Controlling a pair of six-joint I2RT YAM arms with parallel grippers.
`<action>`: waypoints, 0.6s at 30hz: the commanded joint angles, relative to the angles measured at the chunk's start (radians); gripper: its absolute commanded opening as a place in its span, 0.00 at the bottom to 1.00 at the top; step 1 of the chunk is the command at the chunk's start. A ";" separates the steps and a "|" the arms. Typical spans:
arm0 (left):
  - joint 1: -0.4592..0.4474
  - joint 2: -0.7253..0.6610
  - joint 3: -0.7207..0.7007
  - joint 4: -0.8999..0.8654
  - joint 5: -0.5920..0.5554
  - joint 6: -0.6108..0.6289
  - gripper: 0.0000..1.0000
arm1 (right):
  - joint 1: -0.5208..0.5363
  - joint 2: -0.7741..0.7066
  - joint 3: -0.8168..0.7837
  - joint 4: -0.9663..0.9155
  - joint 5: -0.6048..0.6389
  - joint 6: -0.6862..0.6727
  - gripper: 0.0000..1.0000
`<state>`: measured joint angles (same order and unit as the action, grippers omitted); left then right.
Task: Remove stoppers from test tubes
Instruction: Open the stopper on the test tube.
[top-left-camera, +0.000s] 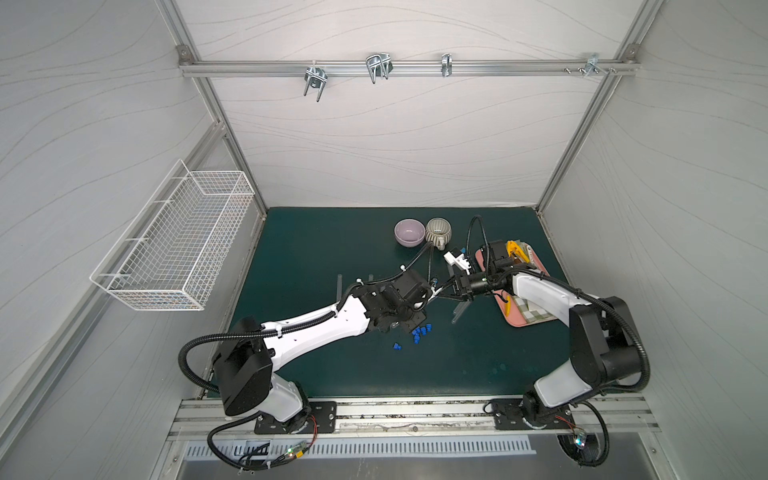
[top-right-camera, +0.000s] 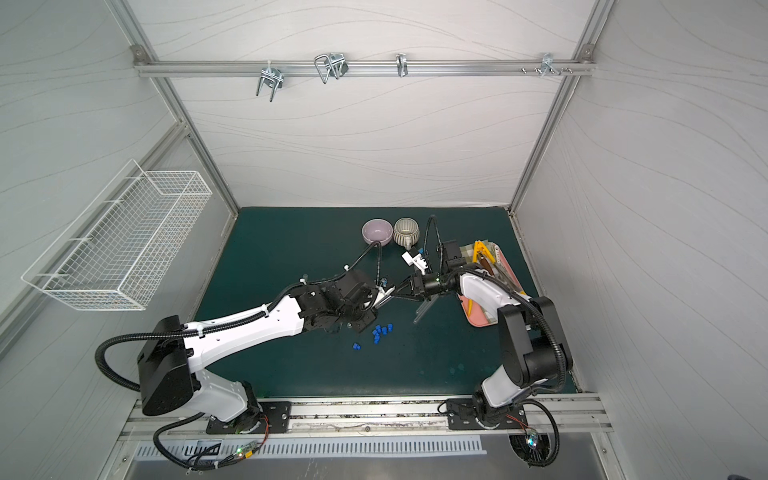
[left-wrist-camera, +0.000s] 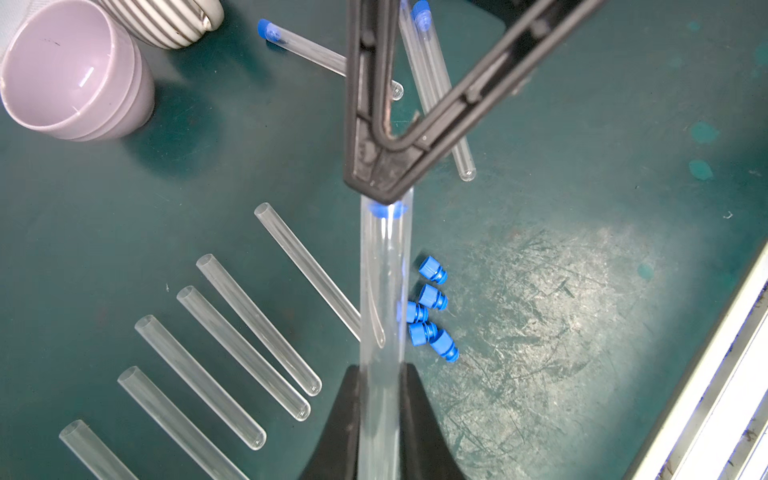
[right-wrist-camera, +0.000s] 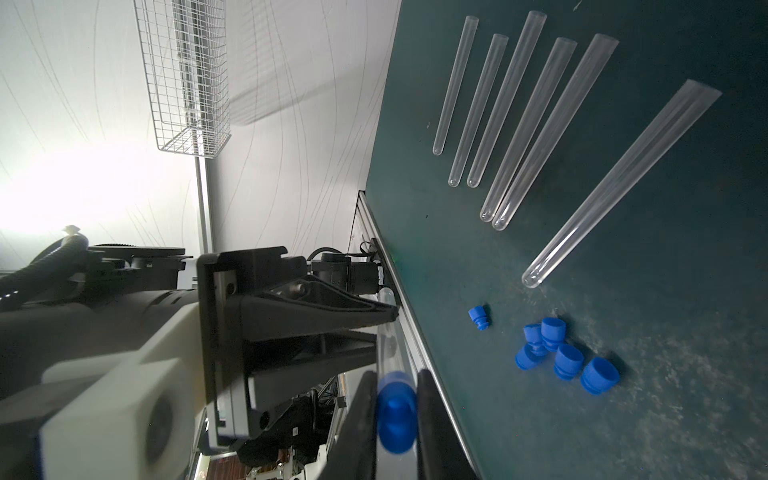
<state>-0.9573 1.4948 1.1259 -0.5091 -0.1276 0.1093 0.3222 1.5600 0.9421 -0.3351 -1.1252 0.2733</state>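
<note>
My left gripper (left-wrist-camera: 382, 399) is shut on a clear test tube (left-wrist-camera: 384, 291) held above the green mat. My right gripper (right-wrist-camera: 395, 399) is shut on the blue stopper (right-wrist-camera: 397, 409) at that tube's far end, and the stopper (left-wrist-camera: 384, 209) sits in the tube mouth. Both grippers meet over the mat's middle in both top views, left gripper (top-left-camera: 430, 293) against right gripper (top-left-camera: 446, 286). Several loose stoppers (left-wrist-camera: 432, 307) lie in a cluster under the tube. Several empty tubes (left-wrist-camera: 257, 324) lie side by side. Three stoppered tubes (left-wrist-camera: 316, 50) lie farther off.
A lilac bowl (top-left-camera: 409, 232) and a striped mug (top-left-camera: 438, 230) stand at the back of the mat. A pink tray (top-left-camera: 513, 321) with yellow-handled tools and a cloth lies on the right, under the right arm. A white wire basket (top-left-camera: 178, 245) hangs on the left wall.
</note>
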 joint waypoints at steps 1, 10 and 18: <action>0.013 0.020 0.007 -0.112 -0.079 0.010 0.05 | -0.022 -0.040 0.041 -0.109 0.066 -0.077 0.01; 0.009 0.024 0.007 -0.114 -0.092 0.014 0.05 | -0.026 -0.070 0.018 -0.012 -0.020 -0.007 0.02; 0.006 0.027 0.003 -0.114 -0.101 0.017 0.05 | -0.035 -0.078 0.036 -0.085 0.048 -0.051 0.02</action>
<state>-0.9623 1.5013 1.1294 -0.4870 -0.1509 0.1211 0.3157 1.5299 0.9562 -0.3557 -1.0954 0.2684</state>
